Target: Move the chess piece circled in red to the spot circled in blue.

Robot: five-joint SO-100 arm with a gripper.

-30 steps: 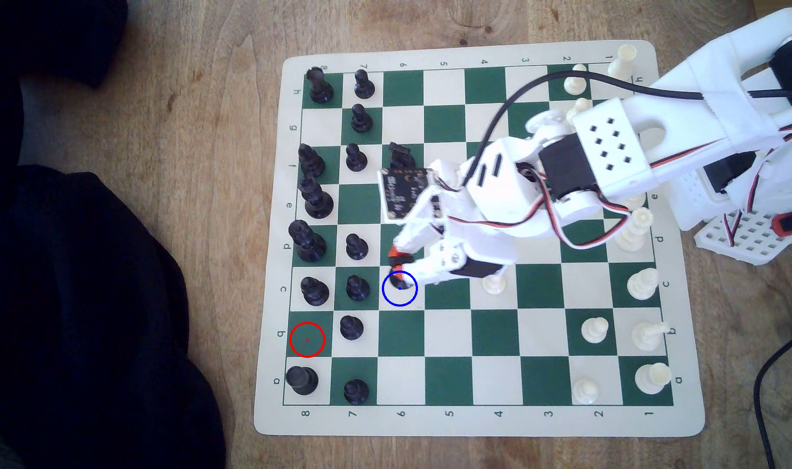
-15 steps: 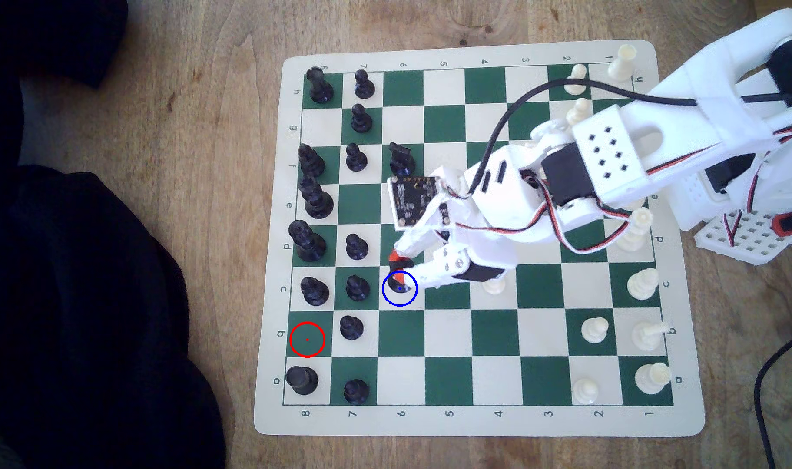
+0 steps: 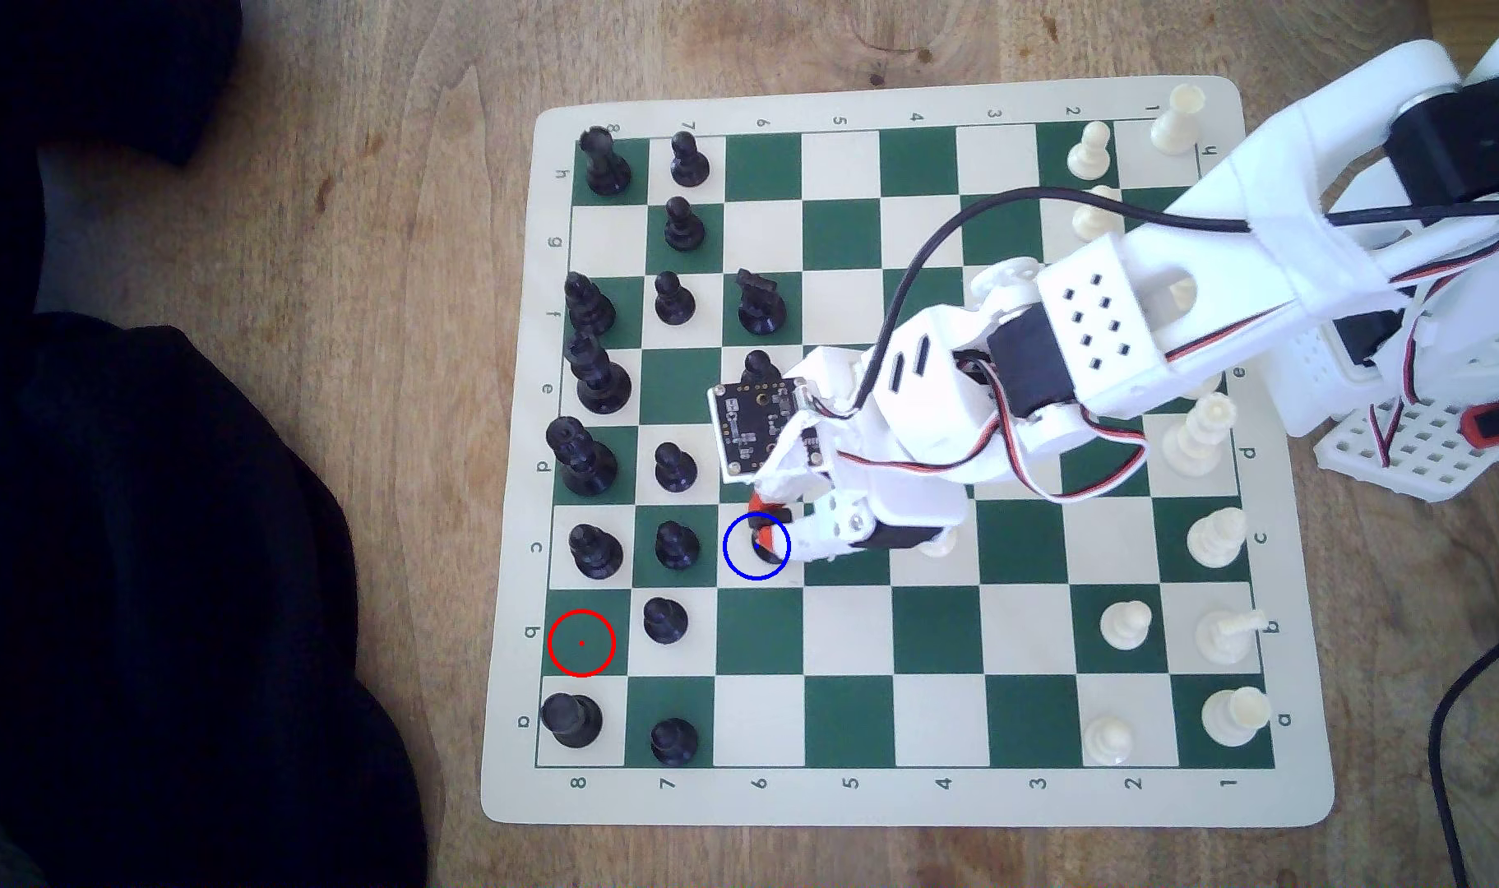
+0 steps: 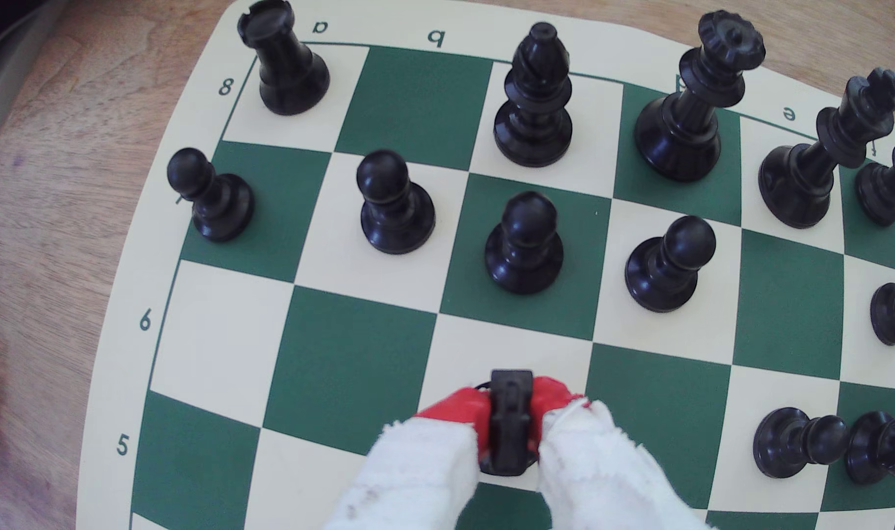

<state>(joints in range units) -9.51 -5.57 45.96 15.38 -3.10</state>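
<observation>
The chess piece, a black knight (image 4: pixel 510 423), is pinched between the red-tipped fingers of my gripper (image 4: pixel 509 407). In the exterior view the gripper (image 3: pixel 760 522) is at the spot circled in blue (image 3: pixel 739 559), a cream square, and the knight (image 3: pixel 767 551) shows as a dark shape inside the ring. It hangs low over that square (image 4: pixel 511 346); I cannot tell whether its base touches. The red ring (image 3: pixel 582 643) marks a bare green square at the exterior view's lower left.
Black pawns (image 3: pixel 676 545) (image 3: pixel 674 468) stand one column to the exterior view's left of the blue ring, with taller black pieces (image 3: pixel 594 551) beyond. Another black knight (image 3: pixel 760 303) and a pawn (image 3: pixel 757 367) stand above the gripper. White pieces (image 3: pixel 1214 538) line the right side.
The gripper has lowered the knight at the blue ring. The wrist swung with it, uncovering a pawn above it.
</observation>
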